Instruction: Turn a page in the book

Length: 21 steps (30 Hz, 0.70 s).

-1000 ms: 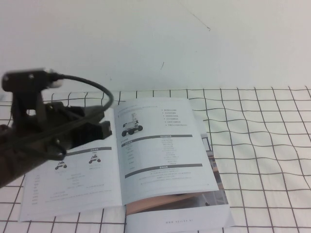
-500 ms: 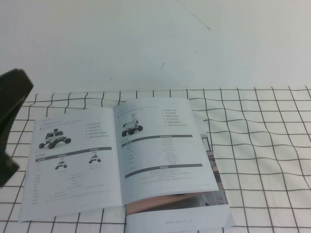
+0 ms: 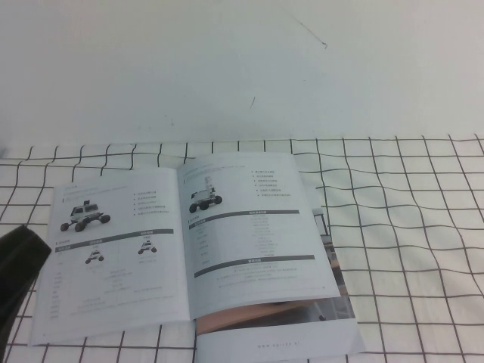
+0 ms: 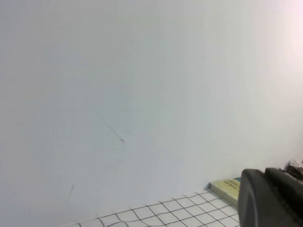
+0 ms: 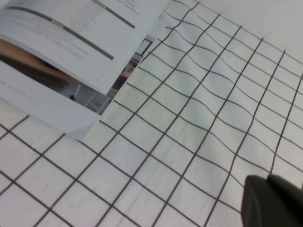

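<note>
The book (image 3: 197,249) lies open and flat on the checked cloth (image 3: 401,227) over the table, left of centre in the high view, its spine running roughly from twelve to six o'clock. The page (image 3: 113,257) with the wheeled rover and two small rovers rests flat on the left half, its free edge at nine o'clock. The facing leaf (image 3: 253,231) lies at three o'clock, with part of the cover showing beneath it.

The left hand (image 4: 272,198) appears raised, its camera facing the wall; whether its fingers are apart I cannot tell. A dark shape at the book's eight o'clock is probably the left arm (image 3: 17,268). The right hand (image 5: 274,201) hovers over bare cloth at about four o'clock from the book, well apart, fingers together and holding nothing. The left arm seems the nearer.
</note>
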### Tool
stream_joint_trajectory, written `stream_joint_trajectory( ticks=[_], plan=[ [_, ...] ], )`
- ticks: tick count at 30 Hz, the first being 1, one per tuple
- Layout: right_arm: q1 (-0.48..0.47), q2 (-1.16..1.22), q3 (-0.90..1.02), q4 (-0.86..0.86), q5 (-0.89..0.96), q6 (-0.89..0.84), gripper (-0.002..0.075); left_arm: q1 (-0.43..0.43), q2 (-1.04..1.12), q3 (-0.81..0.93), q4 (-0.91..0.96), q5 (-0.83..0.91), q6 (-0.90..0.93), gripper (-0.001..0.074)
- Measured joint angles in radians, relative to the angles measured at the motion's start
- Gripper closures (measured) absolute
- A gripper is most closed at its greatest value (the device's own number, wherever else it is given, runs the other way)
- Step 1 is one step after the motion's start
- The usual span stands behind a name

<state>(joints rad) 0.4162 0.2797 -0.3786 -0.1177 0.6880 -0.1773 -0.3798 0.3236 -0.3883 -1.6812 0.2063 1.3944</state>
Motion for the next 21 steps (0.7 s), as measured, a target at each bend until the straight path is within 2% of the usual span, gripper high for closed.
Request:
stream_joint_trajectory(
  ticks=[7,16,21],
  plan=[
    [0.000,-0.013,0.002,0.006,0.004,0.002,0.0727,0.000,0.000,0.000,0.000,0.068,0.001,0.0738],
    [0.000,-0.013,0.002,0.008,0.004,0.002,0.0727,0.004,-0.030,0.016,0.000,0.068,0.004,0.0738],
    [0.000,-0.013,0.002,0.008,0.004,0.002,0.0727,0.099,-0.160,0.090,0.003,0.059,0.005,0.0738]
  ],
)
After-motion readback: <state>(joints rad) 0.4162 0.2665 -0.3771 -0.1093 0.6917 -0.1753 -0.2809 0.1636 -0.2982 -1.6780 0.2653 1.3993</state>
